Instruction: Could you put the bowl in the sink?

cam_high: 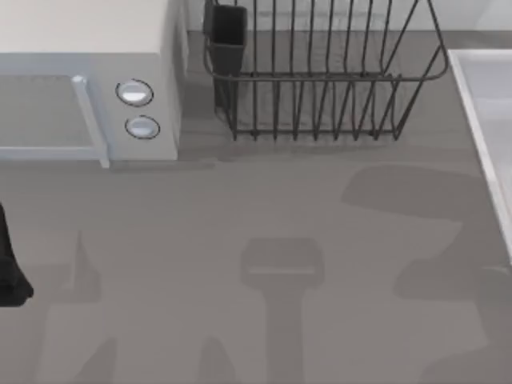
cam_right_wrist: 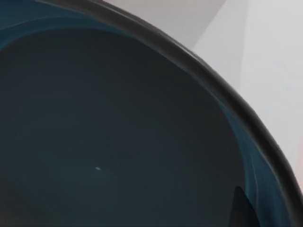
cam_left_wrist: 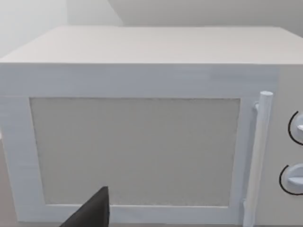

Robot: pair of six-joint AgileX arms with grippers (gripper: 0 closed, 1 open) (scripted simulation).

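Filling my right wrist camera at close range, the bowl (cam_right_wrist: pixel 118 132) shows its dark grey-blue inside, a band of brighter blue glaze under a dark rim, and pale surfaces beyond that rim. One dark fingertip (cam_right_wrist: pixel 241 208) of my right gripper juts in at the bowl's inner wall near the rim; whether the fingers are pinched on the rim or spread I cannot tell. From overhead, the grey table (cam_high: pixel 264 320) carries soft shadows, and the sink (cam_high: pixel 488 104) lies at its right edge as a pale basin with a raised light rim, cut off by the frame. At the back, the black wire dish rack (cam_high: pixel 320 88) stands between the sink and the white microwave (cam_high: pixel 88 72), which sits at the back left with its door handle and two round knobs (cam_high: pixel 134 93) facing forward. My left arm (cam_high: pixel 10 268) rests at the far left edge of the table, a dark shape just in front of the microwave. Its wrist camera looks straight at the microwave door (cam_left_wrist: pixel 135 151), with one dark fingertip (cam_left_wrist: pixel 92 213) of the left gripper rising at the near edge; I cannot tell whether that gripper is spread or pressed together.
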